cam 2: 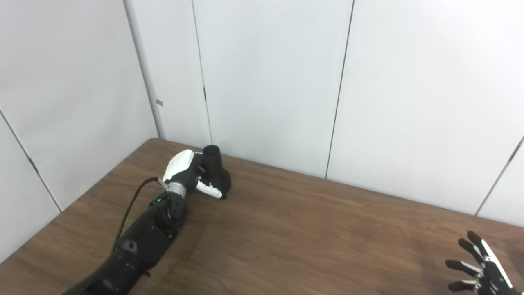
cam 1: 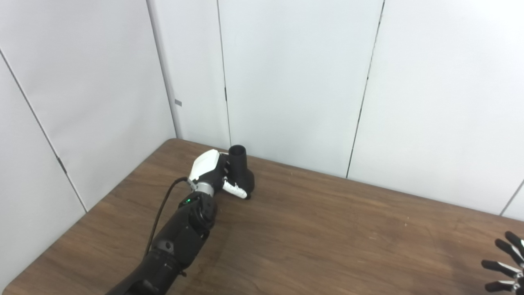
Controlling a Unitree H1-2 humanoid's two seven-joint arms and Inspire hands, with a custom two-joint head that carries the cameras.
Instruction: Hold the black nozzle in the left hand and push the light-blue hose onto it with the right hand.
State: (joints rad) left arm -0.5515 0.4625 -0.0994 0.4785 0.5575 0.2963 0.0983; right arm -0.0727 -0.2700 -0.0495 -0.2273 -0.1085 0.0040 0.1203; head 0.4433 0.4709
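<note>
The black nozzle [cam 1: 241, 170] stands on the brown table [cam 1: 327, 229] near its far left corner, round opening upward. My left hand [cam 1: 213, 172] is wrapped around it from the left, its thumb [cam 1: 234, 189] across the nozzle's lower front, so the hand is shut on it. At the bottom right corner my right hand [cam 2: 479, 266] hovers over the table with its fingers spread and nothing in them. No light-blue hose shows in either view.
White wall panels [cam 1: 286, 82] stand close behind the table's far edge and along its left side. A black cable [cam 1: 161, 209] runs along my left forearm.
</note>
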